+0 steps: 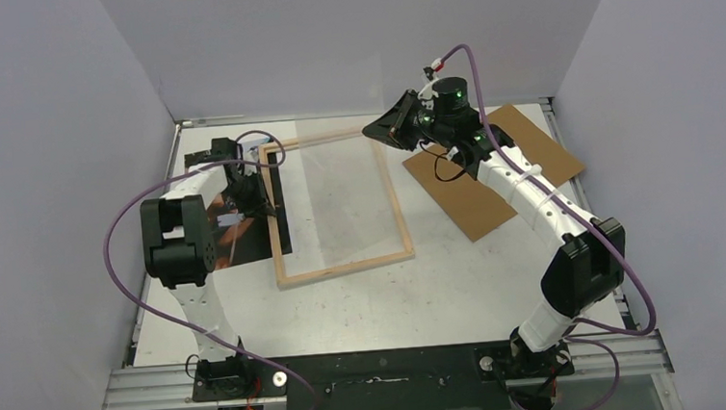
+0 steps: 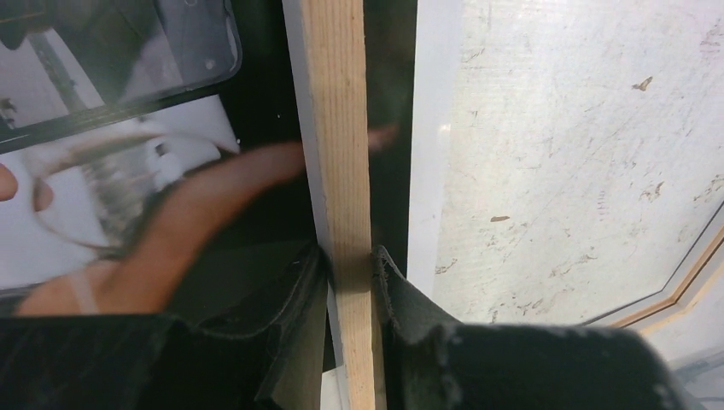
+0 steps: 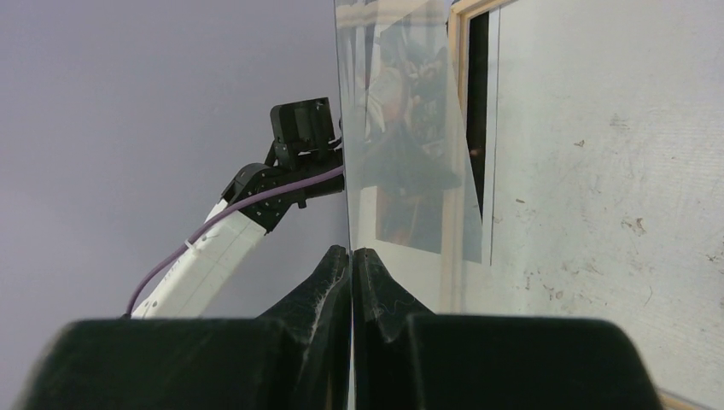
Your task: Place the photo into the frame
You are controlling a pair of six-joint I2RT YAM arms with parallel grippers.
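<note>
The frame (image 1: 344, 267) lies on the table with its light wood back up. My left gripper (image 1: 261, 210) is shut on the frame's left rail (image 2: 341, 154), one finger on each side of it (image 2: 350, 256). The photo (image 1: 236, 235) lies picture side up at the left, with its right edge under that rail; it also shows in the left wrist view (image 2: 128, 171). My right gripper (image 1: 378, 130) is shut on the edge of a clear pane (image 1: 339, 192). It holds the pane tilted over the frame opening, and the pane stands edge-on between its fingers (image 3: 352, 254).
The brown backing board (image 1: 493, 181) lies flat at the back right, under my right arm. The enclosure walls stand close on the left, back and right. In the right wrist view, my left arm (image 3: 256, 188) shows beyond the pane (image 3: 401, 128).
</note>
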